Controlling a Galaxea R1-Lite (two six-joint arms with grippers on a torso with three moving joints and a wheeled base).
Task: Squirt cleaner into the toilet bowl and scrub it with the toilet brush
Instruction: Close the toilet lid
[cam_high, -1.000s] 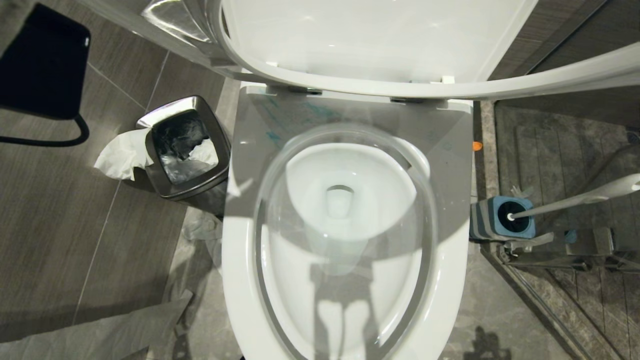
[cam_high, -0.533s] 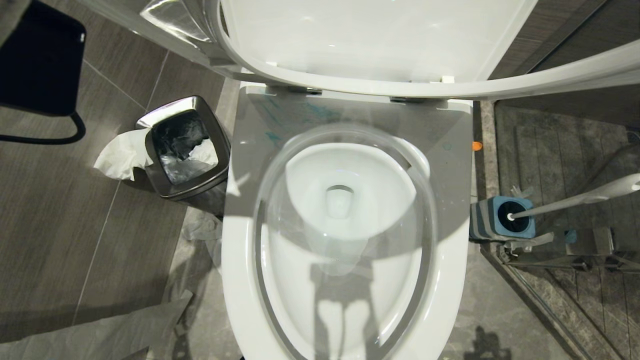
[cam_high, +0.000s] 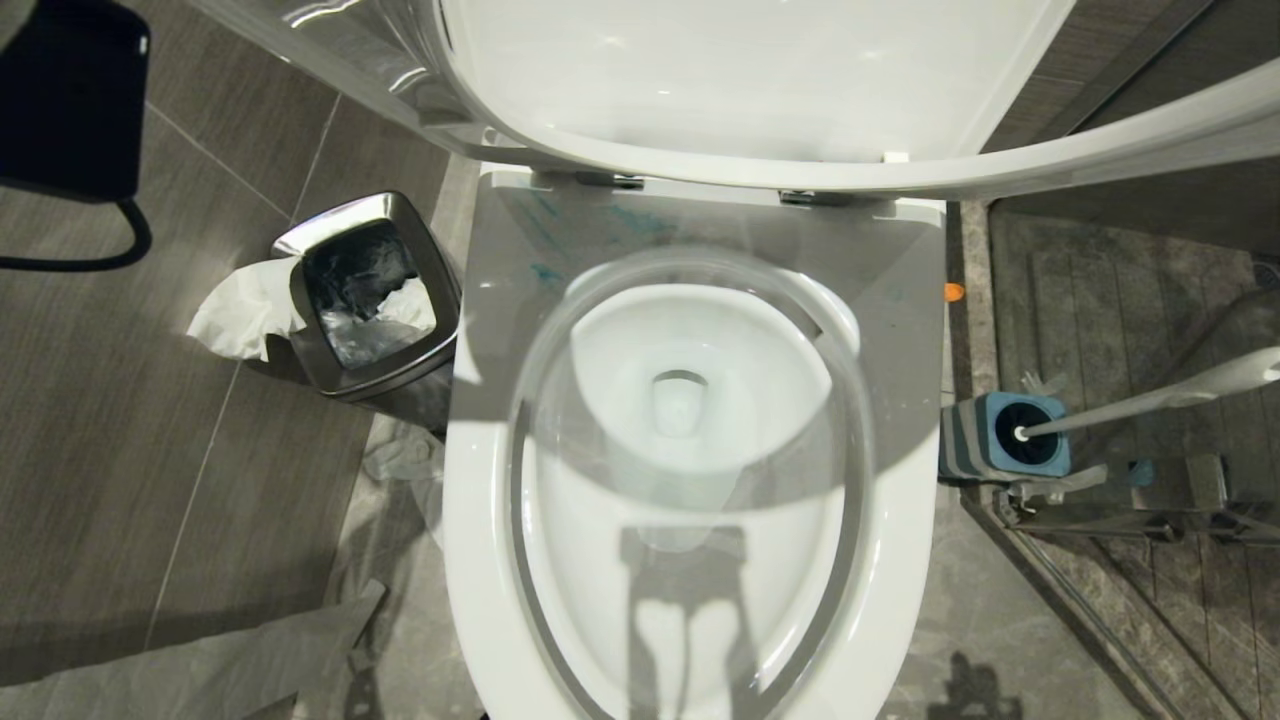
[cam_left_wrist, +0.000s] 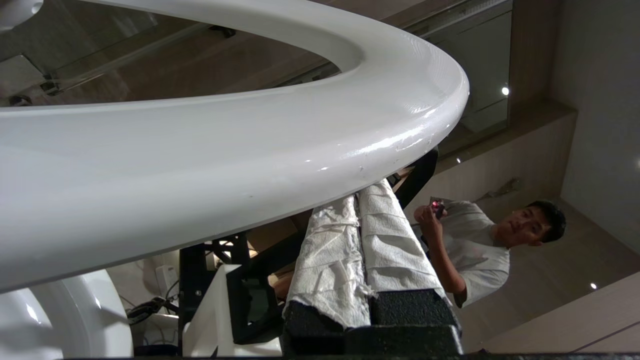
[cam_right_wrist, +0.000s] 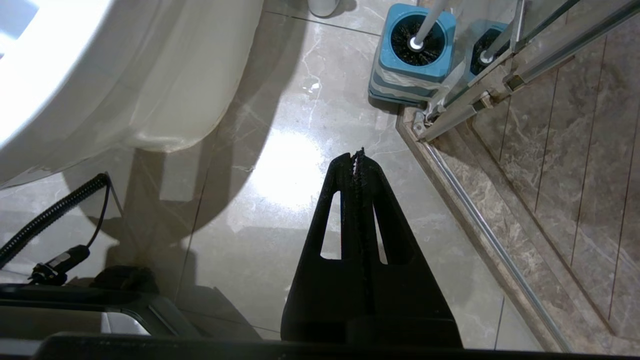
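Observation:
The toilet bowl (cam_high: 600, 510) lies straight below me, its seat (cam_high: 478, 560) and its lid (cam_high: 760, 80) raised. The toilet brush (cam_high: 1150, 398) stands in its blue holder (cam_high: 1005, 450) to the right of the toilet; its handle (cam_right_wrist: 426, 24) also shows in the right wrist view. My left gripper (cam_left_wrist: 357, 197) is shut, its paper-wrapped fingers (cam_left_wrist: 330, 250) pressed under the seat's white rim (cam_left_wrist: 250, 150), which hides their tips. My right gripper (cam_right_wrist: 357, 152) hangs shut and empty over the floor beside the toilet base. A small orange bit (cam_high: 953, 291) shows past the toilet's right edge; I cannot tell whether it belongs to the cleaner.
A steel bin (cam_high: 370, 295) with tissue stands left of the toilet, and paper lies on the floor by it. A glass shower screen with a metal rail (cam_high: 1100, 500) runs just right of the brush holder. A person (cam_left_wrist: 475, 250) stands beyond my left gripper.
The black part of my left arm at the head view's top left has drifted up and to the left. The seat's rim has tipped slightly further up.

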